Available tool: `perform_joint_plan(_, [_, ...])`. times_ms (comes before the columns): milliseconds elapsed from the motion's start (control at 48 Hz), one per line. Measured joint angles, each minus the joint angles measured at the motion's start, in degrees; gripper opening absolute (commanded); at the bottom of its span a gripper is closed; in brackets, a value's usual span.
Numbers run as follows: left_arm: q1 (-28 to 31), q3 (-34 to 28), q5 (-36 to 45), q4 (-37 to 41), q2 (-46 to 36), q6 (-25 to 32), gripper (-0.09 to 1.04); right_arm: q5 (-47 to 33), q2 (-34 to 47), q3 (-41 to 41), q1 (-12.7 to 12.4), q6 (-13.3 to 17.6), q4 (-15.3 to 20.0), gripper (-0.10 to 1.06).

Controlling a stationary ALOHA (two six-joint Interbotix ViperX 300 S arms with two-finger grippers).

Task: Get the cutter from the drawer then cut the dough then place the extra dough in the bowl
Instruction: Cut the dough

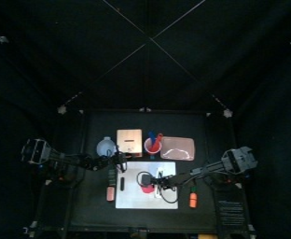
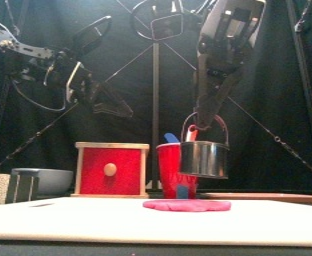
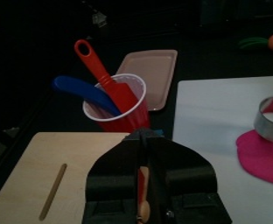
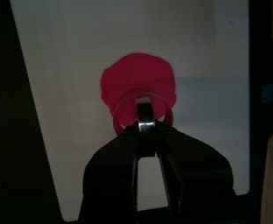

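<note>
My right gripper (image 2: 199, 124) is shut on the wire handle (image 4: 143, 111) of the round metal cutter (image 2: 204, 158). The cutter hangs a little above the flat pink-red dough (image 2: 187, 205), which lies on the white cutting board (image 1: 133, 177). In the right wrist view the dough (image 4: 139, 83) sits just past the shut jaws. My left gripper (image 3: 143, 179) is shut and empty, held high over the pale wooden box (image 3: 69, 171). From the front, the box's red drawer front (image 2: 111, 169) looks closed. The blue-grey bowl (image 1: 105, 147) stands left of the box.
A red cup (image 3: 118, 105) holding a blue and a red toy knife stands behind the board, between the box and the flat pink tray (image 1: 177, 147). A small orange toy lies beside the board on the right (image 1: 189, 199) and a pinkish block on the left (image 1: 111, 192).
</note>
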Motion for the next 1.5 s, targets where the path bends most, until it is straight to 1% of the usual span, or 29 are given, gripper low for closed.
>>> perform_joint_plan(104, [0.00, 0.44, -0.18, -0.09, -0.09, 0.00, 0.49, 0.26, 2.02, -2.11, -0.88, -2.29, 1.23, 0.50])
perform_joint_plan(292, [0.00, 1.14, -1.05, -0.18, -0.09, 0.00, 0.49, 0.35, 3.78, -3.60, -3.08, -4.92, 2.55, 0.50])
perform_joint_plan(458, [0.18, 1.41, -1.05, -0.35, -0.09, 0.00, 0.49, -0.44, 3.87, -3.69, -3.60, -4.92, 4.83, 0.50])
perform_joint_plan(750, [0.35, 1.41, -1.14, -0.44, -0.09, 0.00, 0.49, -0.79, 3.87, -3.78, -3.52, -4.92, 6.42, 0.50])
perform_joint_plan(1188, [0.26, 1.41, -1.05, -0.70, -0.09, 0.00, 0.49, -0.97, 4.66, -3.25, -3.69, -4.48, 6.33, 0.51])
perform_joint_plan(1312, [0.26, 1.49, -1.05, -1.05, -0.18, 0.00, 0.49, -1.05, 4.75, -3.34, -3.96, -4.48, 6.77, 0.52])
perform_joint_plan(1417, [0.26, 1.49, -1.14, -1.05, -0.35, 0.00, 0.49, -1.14, 4.75, -3.34, -4.13, -4.39, 6.94, 0.58])
perform_joint_plan(1500, [0.18, 1.49, -1.05, -1.14, -0.62, 0.00, 0.49, -1.14, 4.83, -3.34, -4.04, -4.31, 6.94, 0.70])
